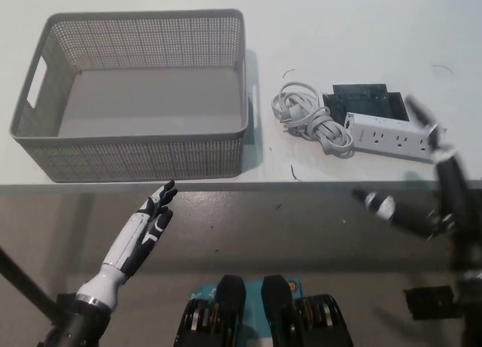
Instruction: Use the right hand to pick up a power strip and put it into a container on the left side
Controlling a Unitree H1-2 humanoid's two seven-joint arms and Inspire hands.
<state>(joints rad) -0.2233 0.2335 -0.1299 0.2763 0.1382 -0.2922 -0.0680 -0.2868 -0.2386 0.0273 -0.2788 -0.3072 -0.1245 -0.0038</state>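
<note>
White table (354, 16): power strip (388, 135) partly hidden by right hand (433, 185) fingers (422, 121), ungrasped.

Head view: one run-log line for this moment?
stage: pre-grasp | right hand: open, beside power strip, not holding | left hand: open, resting below table edge | basket: empty, on left

The right hand (422, 189) is motion-blurred and cut off by the right edge, covering the far end of the power strip (388, 136).
</note>
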